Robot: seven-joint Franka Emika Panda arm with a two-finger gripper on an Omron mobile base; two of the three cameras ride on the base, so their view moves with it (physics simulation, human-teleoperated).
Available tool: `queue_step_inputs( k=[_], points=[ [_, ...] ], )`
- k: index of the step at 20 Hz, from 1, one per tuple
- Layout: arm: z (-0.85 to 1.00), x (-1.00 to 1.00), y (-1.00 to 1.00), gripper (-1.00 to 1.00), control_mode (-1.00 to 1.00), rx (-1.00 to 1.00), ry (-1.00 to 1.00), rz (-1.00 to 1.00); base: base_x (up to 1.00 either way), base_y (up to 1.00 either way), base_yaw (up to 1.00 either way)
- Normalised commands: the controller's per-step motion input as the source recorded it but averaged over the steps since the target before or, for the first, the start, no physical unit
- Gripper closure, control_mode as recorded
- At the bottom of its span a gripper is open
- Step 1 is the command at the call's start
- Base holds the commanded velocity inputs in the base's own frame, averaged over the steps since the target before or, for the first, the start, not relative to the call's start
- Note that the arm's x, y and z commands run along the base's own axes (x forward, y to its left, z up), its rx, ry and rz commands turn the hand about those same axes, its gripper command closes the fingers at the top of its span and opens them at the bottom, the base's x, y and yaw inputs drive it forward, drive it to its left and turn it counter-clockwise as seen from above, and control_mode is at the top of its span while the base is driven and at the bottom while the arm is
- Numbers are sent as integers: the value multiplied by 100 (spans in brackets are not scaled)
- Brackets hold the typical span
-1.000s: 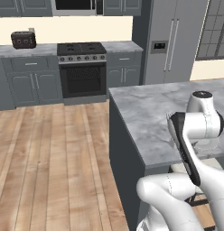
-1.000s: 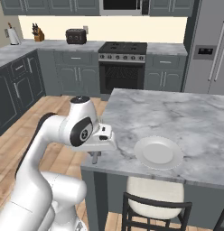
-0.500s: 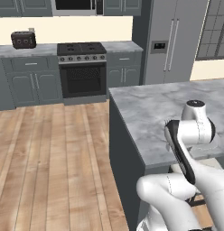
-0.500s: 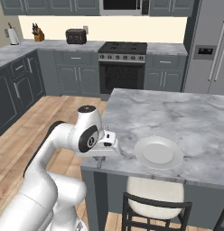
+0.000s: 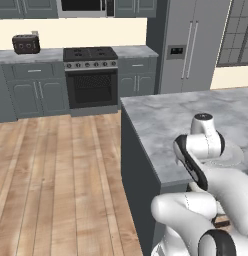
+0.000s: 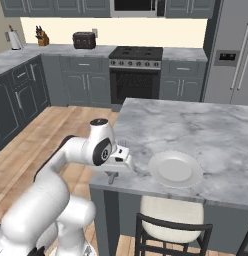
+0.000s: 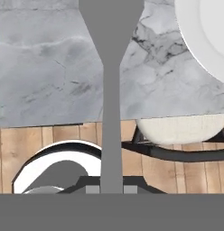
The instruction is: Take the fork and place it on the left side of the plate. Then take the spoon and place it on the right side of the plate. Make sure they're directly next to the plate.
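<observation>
Fork [image 7: 111,90] is what you are carrying: in the hand view its grey handle runs straight from 6 o'clock up to 12, widening toward the head at the top edge, where the tines are cut off. Your gripper [image 6: 117,161] is pinched on the handle's near end, jaws pressed close on it. In the right base view you can just make out the tines standing up behind the hand.

Plate [image 7: 205,36] lies at about 2 o'clock from the fork in the hand view, apart from it, with bare marble between. In the right base view the plate [image 6: 175,169] sits at 3 o'clock from the gripper, near the island's [image 6: 206,131] front edge. So the fork's long axis already runs alongside the plate's left rim; what the placement turns on, as I judge it, is closing that sideways gap toward the plate before you lower.

Fingertips show on both sides of the handle, just above the grey band. From the left base view the arm blocks the gripper and the fork. How high the fork hangs above the marble is hard to tell.
</observation>
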Motion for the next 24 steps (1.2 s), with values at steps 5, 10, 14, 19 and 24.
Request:
queue_step_inputs(
  k=[5, 10, 14, 19, 24],
  points=[
    [-23, 37, 0, 100, -100, 0, 8, -10, 0, 0, 0],
    [-28, 22, -5, 100, -100, 0, 4, -7, 0, 0, 0],
    [-35, 4, -15, 100, -100, 0, 0, -3, 0, 0, 0],
    [-27, 10, -9, 100, -100, 1, 0, -1, 0, 0, 0],
    [-11, 16, 0, 100, -100, 1, 0, 0, 0, 0, 0]
  ],
)
